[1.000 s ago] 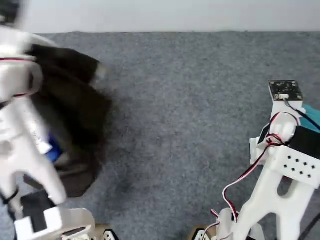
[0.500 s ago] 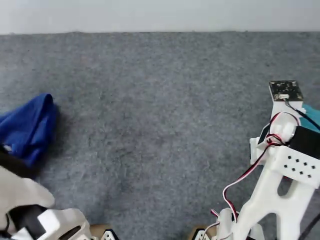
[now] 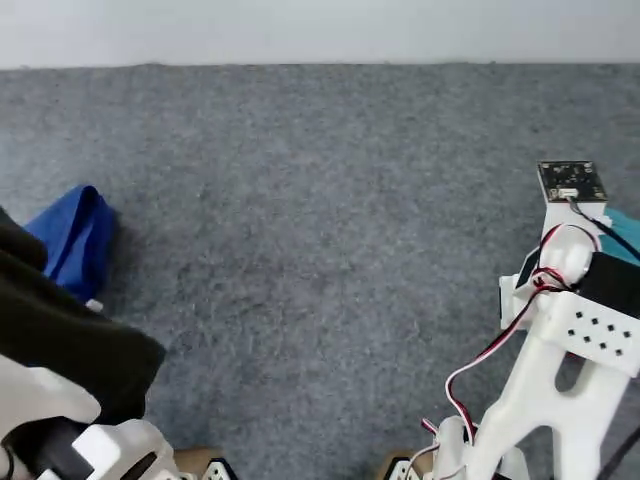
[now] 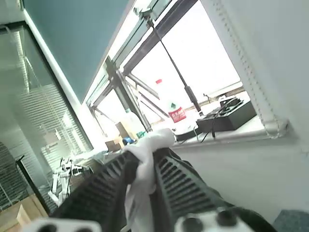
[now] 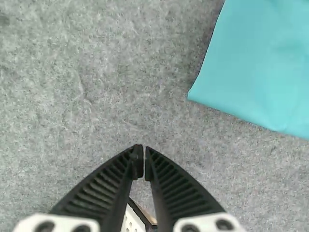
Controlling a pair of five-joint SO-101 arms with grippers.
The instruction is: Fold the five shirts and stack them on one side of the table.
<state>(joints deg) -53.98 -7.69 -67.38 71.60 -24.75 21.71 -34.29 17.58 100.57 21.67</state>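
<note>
My left gripper (image 4: 145,151) points up toward a window and is shut on a bunched piece of white cloth (image 4: 140,183). In the high view a dark shirt (image 3: 60,335) hangs over the lower left corner, above the left arm's white base (image 3: 110,450). A crumpled blue shirt (image 3: 75,240) lies on the grey table just beyond it, partly covered. My right gripper (image 5: 140,153) is shut with nothing in it, low over the grey surface. A flat teal shirt (image 5: 260,63) lies a short way ahead of it, and its corner shows beside the right arm (image 3: 625,228).
The grey felt table top (image 3: 340,220) runs back to a pale wall (image 3: 320,30). The right arm (image 3: 560,330) stands at the right side with red and white wires along it.
The left arm rose and turned, carrying the dark shirt. The blue shirt came into view, then the dark shirt came back across the lower left corner. The right arm has not moved.
</note>
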